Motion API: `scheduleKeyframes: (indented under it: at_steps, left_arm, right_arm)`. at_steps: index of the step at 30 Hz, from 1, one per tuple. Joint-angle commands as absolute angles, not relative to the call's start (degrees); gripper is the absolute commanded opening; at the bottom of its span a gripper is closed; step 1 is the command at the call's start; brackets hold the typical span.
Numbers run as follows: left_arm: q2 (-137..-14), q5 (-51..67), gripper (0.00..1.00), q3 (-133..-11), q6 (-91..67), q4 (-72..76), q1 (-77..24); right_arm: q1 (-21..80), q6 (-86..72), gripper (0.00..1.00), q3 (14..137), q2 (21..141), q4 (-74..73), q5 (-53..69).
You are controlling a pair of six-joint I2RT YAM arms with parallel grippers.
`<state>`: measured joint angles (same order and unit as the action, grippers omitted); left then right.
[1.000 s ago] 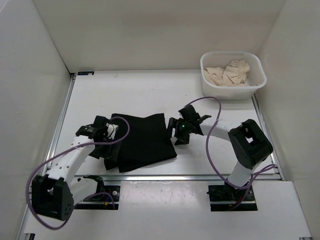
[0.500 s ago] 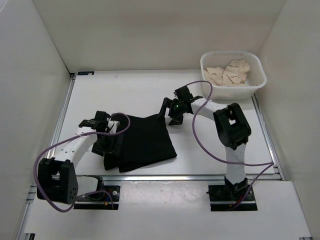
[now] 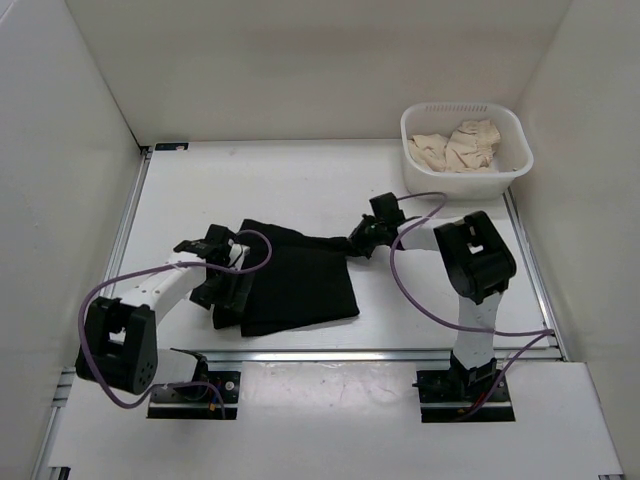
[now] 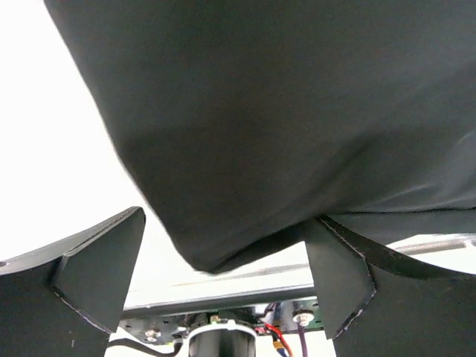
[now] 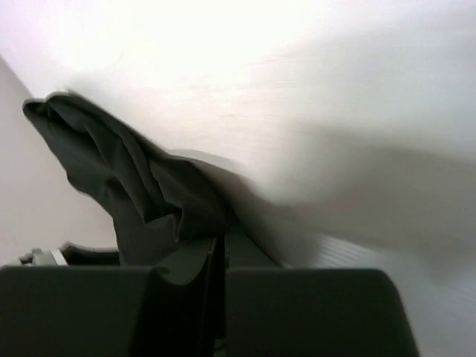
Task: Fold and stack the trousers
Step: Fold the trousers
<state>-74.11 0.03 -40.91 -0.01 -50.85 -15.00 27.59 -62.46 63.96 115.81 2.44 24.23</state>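
Trousers lie folded into a dark block on the table, near-left of the basket and well apart from it. We have the right gripper clamped shut on the corner nearest the basket, and the cloth is drawn to a peak there (probably to pull the trousers a little across the table). Our left gripper stands wide open at the edge farthest from the basket. A fabric corner sits between its jaws, ungripped, apparently ready to be pinched.
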Motion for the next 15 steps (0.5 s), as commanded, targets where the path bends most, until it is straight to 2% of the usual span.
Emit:
scheduleKeyframes:
  at_steps: [1, 7, 10, 11, 12, 13, 14, 15]
  left_arm:
    - [-77.41, 0.70, 0.98, -45.34, 0.00, -47.47, -16.08]
    - [-83.05, 3.60, 0.99, -51.49, 0.00, -46.41, -16.08]
    - [-83.76, 5.01, 0.99, -53.26, 0.00, -46.41, -16.08]
    - [-83.76, 5.71, 0.99, -53.26, 0.00, -46.41, -16.08]
    - [-83.76, 5.71, 0.99, -53.78, 0.00, -46.93, -16.08]
    - [-83.76, 5.19, 0.99, -53.79, 0.00, -46.93, -16.08]
    - [-83.76, 5.19, 0.99, -53.79, 0.00, -46.93, -16.08]
    - [-82.89, 4.66, 1.00, -53.79, 0.00, -47.46, -16.08]
  right_arm:
    - [24.35, -70.14, 0.00, 59.94, 111.19, 10.11, 11.35]
    - [23.21, -65.57, 0.00, 64.95, 112.32, 5.54, 8.00]
    - [22.07, -61.18, 0.00, 69.41, 115.13, 1.78, 10.10]
    - [22.06, -58.91, 0.05, 70.30, 115.14, 0.89, 10.11]
    - [22.06, -57.93, 0.14, 70.83, 115.14, 0.10, 10.11]
    - [21.45, -56.88, 0.27, 70.84, 115.14, -0.43, 10.11]
    - [21.45, -55.82, 0.47, 70.84, 113.48, -0.44, 10.11]
    - [21.45, -53.37, 0.75, 70.84, 112.77, -1.40, 10.11]
